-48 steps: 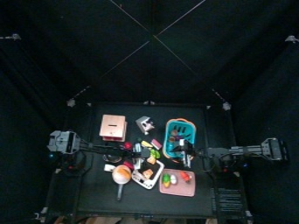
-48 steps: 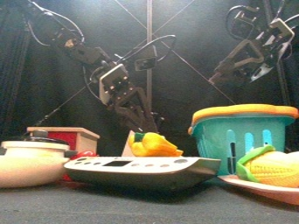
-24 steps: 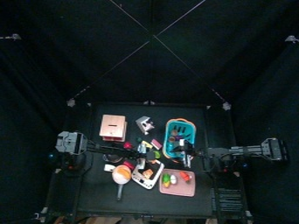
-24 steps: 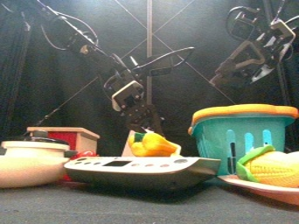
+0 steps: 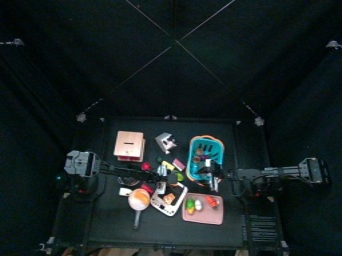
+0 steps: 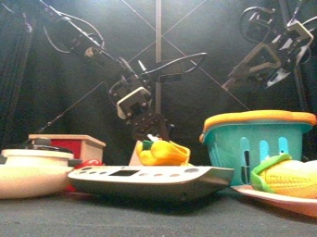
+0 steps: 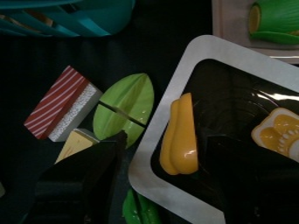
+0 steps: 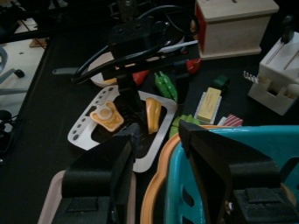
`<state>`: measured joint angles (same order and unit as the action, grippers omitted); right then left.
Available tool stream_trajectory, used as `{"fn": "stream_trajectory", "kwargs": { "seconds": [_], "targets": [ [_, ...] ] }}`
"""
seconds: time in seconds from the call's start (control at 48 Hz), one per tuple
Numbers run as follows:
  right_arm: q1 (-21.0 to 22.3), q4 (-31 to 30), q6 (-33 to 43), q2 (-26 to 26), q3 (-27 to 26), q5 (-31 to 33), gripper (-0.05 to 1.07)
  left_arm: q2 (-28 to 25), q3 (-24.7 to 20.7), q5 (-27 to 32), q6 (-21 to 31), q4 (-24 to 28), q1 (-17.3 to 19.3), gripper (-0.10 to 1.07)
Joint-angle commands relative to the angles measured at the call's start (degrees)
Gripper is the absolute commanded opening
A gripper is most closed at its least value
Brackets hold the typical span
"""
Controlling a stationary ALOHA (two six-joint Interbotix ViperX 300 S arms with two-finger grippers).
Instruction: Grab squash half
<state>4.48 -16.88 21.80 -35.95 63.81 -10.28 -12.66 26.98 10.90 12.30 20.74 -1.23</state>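
Nearest, front edge: a white-rimmed black tray (image 6: 148, 176) sits at 6 o'clock on the table (image 5: 100, 215). A white bowl (image 6: 31, 171) is at its 9 o'clock and a plate of corn (image 6: 291, 178) at its 3 o'clock.
Task thing: the squash half (image 7: 180, 136), a long orange piece, lies flat on the tray's black surface near its rim. A green leaf (image 7: 126, 103) lies just outside that rim. Nothing holds the squash.
Change: over the last second the left gripper (image 6: 147, 123) has swung toward the table's middle and dropped lower. In the last half second it has barely moved.
Meaning: it appears to have finished its approach and is lined up for the grab. The descent and the closing are not yet done.
Left arm pose: it reaches in from 9 o'clock, wrist bent down, and hovers above the tray without touching the squash. Its grip is spread.
Farther back: a teal basket (image 6: 258, 139) stands at 2 o'clock.
Right arm: it rests raised high at 3 o'clock. The right gripper (image 8: 163, 140) is spread apart and empty.
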Motion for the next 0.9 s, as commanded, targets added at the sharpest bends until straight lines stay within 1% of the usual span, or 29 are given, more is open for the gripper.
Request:
{"fn": "stream_trajectory", "kwargs": {
  "seconds": [0.0, 0.208, 0.312, 0.438, 0.5, 0.646, 0.875],
  "targets": [
    [0.00, 0.00, 0.09, -0.26, -0.53, -0.18, 0.79, 0.88, -1.14, 0.18, 0.09, -0.09, -0.44, 0.93],
    [0.09, 0.00, 0.09, -0.26, -0.53, -0.18, 0.79, 1.05, -1.32, 0.44, 0.18, -0.79, -0.44, 0.78],
    [0.00, 0.00, 0.09, -0.26, -0.53, -0.18, 0.79, 1.85, -1.58, 0.44, 0.18, -1.14, -0.53, 0.69],
    [0.00, 0.44, 0.18, -0.26, -0.53, -0.18, 0.79, 3.16, -1.76, 0.26, 0.09, -1.14, -0.88, 0.61],
    [0.00, 0.70, 0.18, -0.26, -0.62, -0.18, 0.79, 4.13, -1.58, 0.18, 0.09, -1.14, -1.14, 0.59],
    [-0.18, 0.88, 0.18, -0.26, -0.53, -0.18, 0.79, 5.80, -1.05, 0.44, 0.09, -1.14, -2.11, 0.59],
    [-0.18, 0.97, 0.18, -0.26, -0.35, 0.18, 0.79, 5.80, -1.14, 0.44, 0.09, -1.23, -3.16, 0.59]
  ]
}}
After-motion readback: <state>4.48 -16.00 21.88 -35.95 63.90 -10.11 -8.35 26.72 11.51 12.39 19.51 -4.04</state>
